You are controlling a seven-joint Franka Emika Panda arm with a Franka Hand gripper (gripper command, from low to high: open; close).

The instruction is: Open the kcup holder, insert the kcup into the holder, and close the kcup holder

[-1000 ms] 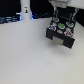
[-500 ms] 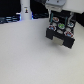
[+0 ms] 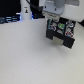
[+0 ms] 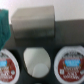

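The kcup holder [image 3: 60, 34] is a black box at the exterior view's upper right, its tray of pod slots showing. My gripper [image 3: 56, 19] hangs right over it, and blur hides its jaws. In the wrist view a white cup shape [image 4: 36, 62] sits between two pods with reddish tops [image 4: 7, 64] [image 4: 71, 63] on the dark tray [image 4: 67, 30]. It may be the kcup, though no green top shows on it. A blurred teal-green patch [image 4: 4, 26] lies at the frame's edge. A grey block [image 4: 34, 24] fills the middle of that view.
The white table [image 3: 25, 57] spreads across the exterior view's left and front. Dark equipment with blue lights [image 3: 12, 17] stands along the back at the exterior view's left. The arm's white body [image 3: 52, 6] rises above the holder.
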